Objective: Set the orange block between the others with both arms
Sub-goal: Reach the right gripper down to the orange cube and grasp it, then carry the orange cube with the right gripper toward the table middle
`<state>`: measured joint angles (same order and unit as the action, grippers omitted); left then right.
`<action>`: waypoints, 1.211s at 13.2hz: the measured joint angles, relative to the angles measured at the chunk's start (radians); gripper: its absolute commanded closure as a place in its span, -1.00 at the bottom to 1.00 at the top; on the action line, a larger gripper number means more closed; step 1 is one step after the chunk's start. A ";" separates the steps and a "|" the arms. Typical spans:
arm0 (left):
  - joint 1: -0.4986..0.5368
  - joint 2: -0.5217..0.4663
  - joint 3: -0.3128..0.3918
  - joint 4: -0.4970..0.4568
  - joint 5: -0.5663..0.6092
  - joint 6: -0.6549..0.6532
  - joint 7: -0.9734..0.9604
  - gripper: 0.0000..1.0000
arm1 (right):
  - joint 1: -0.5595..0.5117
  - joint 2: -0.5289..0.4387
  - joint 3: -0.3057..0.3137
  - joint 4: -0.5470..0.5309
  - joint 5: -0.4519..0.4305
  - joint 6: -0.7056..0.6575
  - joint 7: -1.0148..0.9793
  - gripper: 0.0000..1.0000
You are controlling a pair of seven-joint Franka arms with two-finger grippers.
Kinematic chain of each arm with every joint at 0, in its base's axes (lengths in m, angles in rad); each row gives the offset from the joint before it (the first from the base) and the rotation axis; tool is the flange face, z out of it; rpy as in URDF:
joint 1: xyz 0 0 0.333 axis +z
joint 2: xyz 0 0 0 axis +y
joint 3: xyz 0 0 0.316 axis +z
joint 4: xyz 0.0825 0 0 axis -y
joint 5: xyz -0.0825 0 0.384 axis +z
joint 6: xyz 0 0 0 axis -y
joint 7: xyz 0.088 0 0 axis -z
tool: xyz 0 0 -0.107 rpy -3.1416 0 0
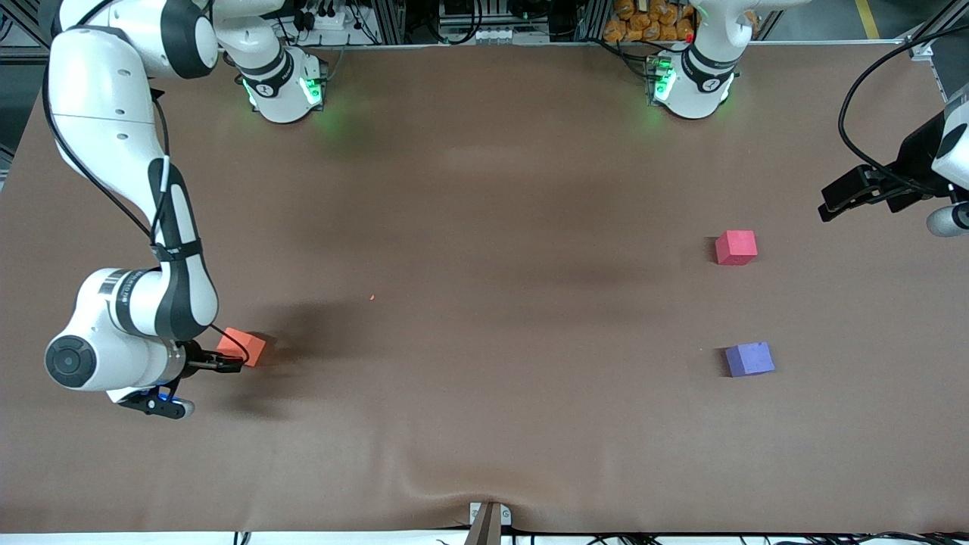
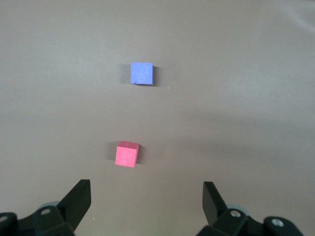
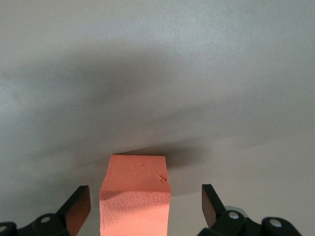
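Note:
The orange block (image 1: 244, 347) lies at the right arm's end of the table, near the front camera. My right gripper (image 1: 224, 364) is low at it and open. In the right wrist view the orange block (image 3: 135, 196) stands between the fingertips (image 3: 79, 204), with a gap on each side. The others lie at the left arm's end: a pinkish-red cube (image 1: 736, 247) and a purple-blue cube (image 1: 749, 359) nearer to the front camera. My left gripper (image 1: 836, 203) hangs open and empty above that end. Its wrist view shows the pinkish-red cube (image 2: 127, 154) and the purple-blue cube (image 2: 141, 73) on the cloth.
A brown cloth (image 1: 484, 303) covers the whole table and wrinkles near its front edge. A grey bracket (image 1: 488, 518) sits at the middle of that edge. The arms' green-lit bases (image 1: 284, 87) stand along the back edge.

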<state>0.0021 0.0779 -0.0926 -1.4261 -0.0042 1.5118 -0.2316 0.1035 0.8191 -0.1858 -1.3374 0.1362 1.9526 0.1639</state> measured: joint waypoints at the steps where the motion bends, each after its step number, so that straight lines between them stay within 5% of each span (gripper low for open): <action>1: 0.002 0.000 0.000 0.000 0.000 0.000 0.000 -1.00 | 0.001 0.003 0.001 -0.001 0.005 0.000 0.010 -1.00; 6: 0.003 0.000 0.000 0.000 0.000 0.000 0.000 -1.00 | -0.002 0.021 -0.001 -0.027 0.041 -0.004 0.022 -0.99; 12: 0.003 0.000 0.001 0.000 0.000 0.000 0.000 -1.00 | 0.003 0.027 0.002 -0.044 0.054 -0.003 0.022 -0.10; 16: 0.003 0.000 0.001 0.000 0.000 0.000 0.000 -1.00 | 0.011 0.027 0.042 -0.037 0.079 -0.001 0.012 -0.09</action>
<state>0.0056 0.0780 -0.0919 -1.4261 -0.0042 1.5118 -0.2316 0.1147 0.8457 -0.1440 -1.3743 0.2151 1.9521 0.1755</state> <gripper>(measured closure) 0.000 0.436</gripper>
